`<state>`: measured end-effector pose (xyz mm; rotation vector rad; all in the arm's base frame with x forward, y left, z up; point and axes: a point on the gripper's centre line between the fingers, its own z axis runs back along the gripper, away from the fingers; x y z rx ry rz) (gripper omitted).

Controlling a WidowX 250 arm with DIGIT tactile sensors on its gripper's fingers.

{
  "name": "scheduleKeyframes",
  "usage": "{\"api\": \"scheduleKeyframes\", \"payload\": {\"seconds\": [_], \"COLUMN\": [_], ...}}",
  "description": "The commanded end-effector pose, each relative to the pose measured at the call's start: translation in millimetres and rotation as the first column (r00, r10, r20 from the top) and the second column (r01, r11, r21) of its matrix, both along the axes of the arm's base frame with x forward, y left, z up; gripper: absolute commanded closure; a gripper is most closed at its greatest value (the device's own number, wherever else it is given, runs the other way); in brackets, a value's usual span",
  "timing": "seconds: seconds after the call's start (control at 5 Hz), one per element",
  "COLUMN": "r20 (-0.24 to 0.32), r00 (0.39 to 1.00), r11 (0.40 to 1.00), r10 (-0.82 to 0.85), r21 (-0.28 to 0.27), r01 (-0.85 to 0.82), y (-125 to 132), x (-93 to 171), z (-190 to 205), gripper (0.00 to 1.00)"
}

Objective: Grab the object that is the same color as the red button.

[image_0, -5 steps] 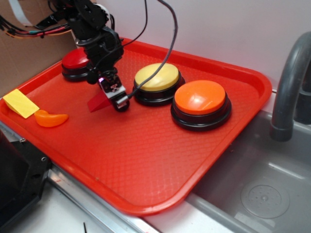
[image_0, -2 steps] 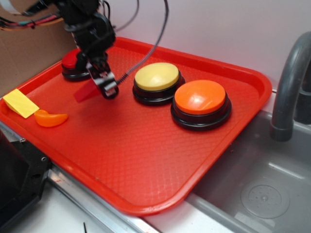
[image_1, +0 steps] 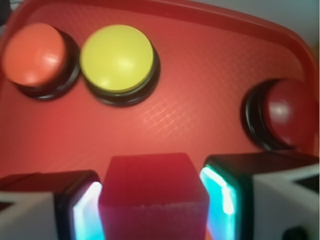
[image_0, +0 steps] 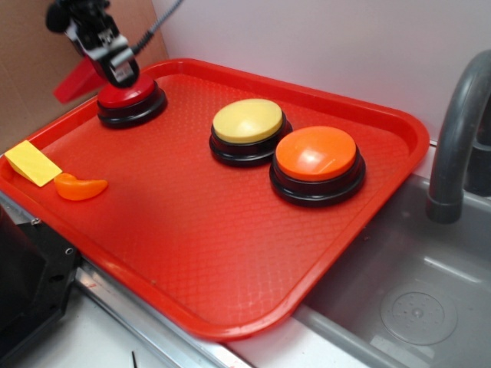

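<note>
Both jaws of our gripper clamp the red wedge high above the tray, beside the matching red button, so it hangs clear.

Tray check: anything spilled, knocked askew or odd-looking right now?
Nothing stands out. The red wedge sits squarely between the claw fingers, held up above the red button. The yellow button and orange button sit level; the yellow wedge and orange crescent lie at the tray edge.
</note>
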<state>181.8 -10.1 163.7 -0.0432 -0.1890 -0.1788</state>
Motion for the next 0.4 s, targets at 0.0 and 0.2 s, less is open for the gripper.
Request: {"api": "scheduleKeyframes", "payload": {"seconds": [0.0, 0.2], "r20": [0.041, 0.038], "r00": [0.991, 0.988], "r11": [0.992, 0.987], "r10": [0.129, 0.152], "r21": [0.010, 0.043], "r01": [-0.130, -0.154], "y": [-16.7, -11.9], "x": [-19.3, -15.4], "z": [59.5, 54.7], "gripper": [1.00, 1.00]}}
